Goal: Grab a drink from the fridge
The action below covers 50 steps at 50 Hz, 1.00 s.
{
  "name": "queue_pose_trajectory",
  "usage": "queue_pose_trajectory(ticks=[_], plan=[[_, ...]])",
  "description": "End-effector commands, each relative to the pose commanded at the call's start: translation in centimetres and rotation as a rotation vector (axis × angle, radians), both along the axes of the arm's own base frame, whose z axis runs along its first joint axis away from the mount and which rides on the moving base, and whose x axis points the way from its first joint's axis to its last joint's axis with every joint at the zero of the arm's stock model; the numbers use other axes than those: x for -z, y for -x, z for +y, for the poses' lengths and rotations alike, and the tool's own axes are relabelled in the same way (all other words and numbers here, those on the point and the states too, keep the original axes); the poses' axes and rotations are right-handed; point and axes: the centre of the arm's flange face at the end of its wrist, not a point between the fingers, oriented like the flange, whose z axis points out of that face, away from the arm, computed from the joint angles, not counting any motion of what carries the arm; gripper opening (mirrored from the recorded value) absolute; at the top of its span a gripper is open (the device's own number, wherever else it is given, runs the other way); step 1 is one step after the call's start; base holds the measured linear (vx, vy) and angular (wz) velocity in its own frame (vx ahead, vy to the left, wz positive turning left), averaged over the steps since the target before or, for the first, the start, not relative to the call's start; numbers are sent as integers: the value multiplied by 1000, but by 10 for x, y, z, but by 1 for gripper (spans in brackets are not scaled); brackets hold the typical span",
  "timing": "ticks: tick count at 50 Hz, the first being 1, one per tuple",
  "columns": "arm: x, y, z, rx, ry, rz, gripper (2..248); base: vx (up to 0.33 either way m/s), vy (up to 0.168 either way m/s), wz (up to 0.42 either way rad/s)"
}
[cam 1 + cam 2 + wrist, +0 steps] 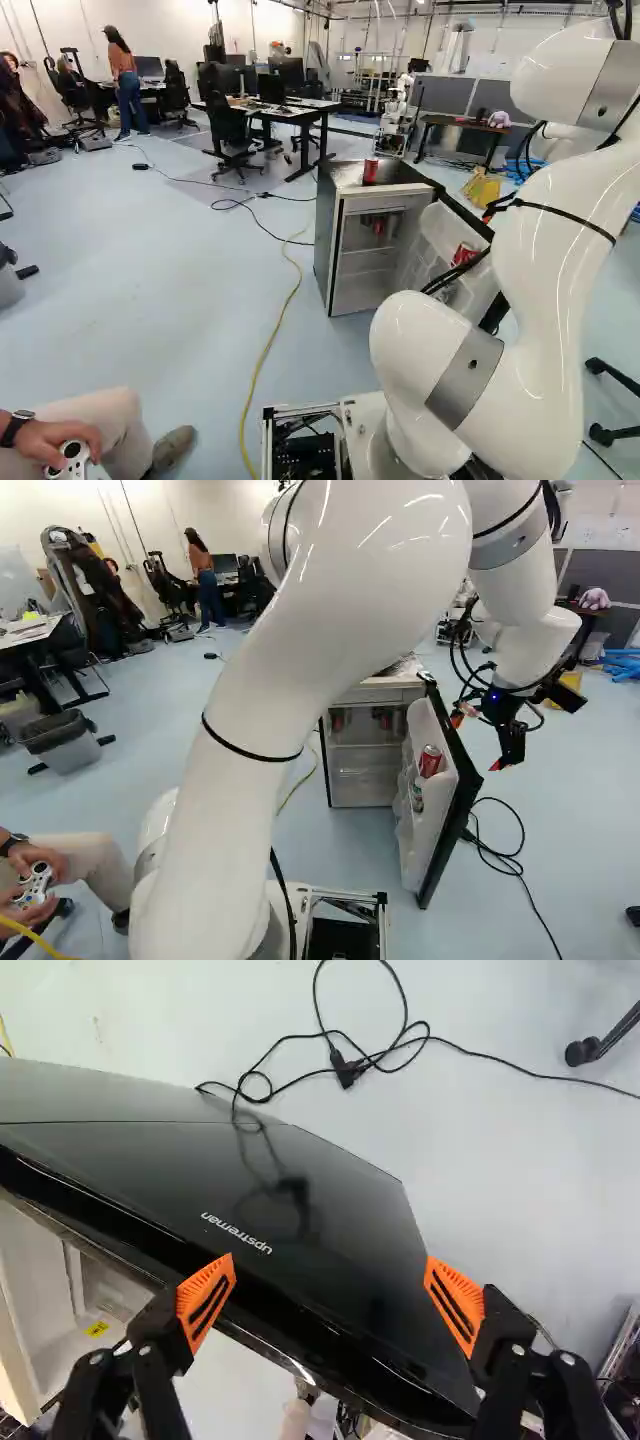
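Red soda can (430,761), the most plainly seen drink, seated in a white door bin (428,825) on the inner side of the open door (345,1200). Near it in the same bin side, a small bottle (418,794). Further candidates: dark and red drink containers (385,718) within the compact refrigerator (330,235), and a red can or cup (370,171) on its top. Which one is intended cannot be told.

Progress, as judged: the door stands well ajar, so access is achieved; choosing a drink, reaching round to the inner side, gripping and withdrawing it remain to be done.

The tool (330,1258) is spread wide, its orange pads (205,1300) far apart, with no drink between them. The door's top edge crosses the space between and beyond the pads; contact with it cannot be confirmed. In the right base view the tool hangs on the outer side of the door, carried by the white arm (330,630). Beyond the door, a black cable (347,1068) lies on the floor (500,1140).
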Motion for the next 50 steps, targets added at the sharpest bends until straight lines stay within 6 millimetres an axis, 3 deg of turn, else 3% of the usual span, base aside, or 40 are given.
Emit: queue_pose_trajectory(ticks=[50], plan=[[1, -5, 52, -65, -75, 44, 247, 0, 0, 0]])
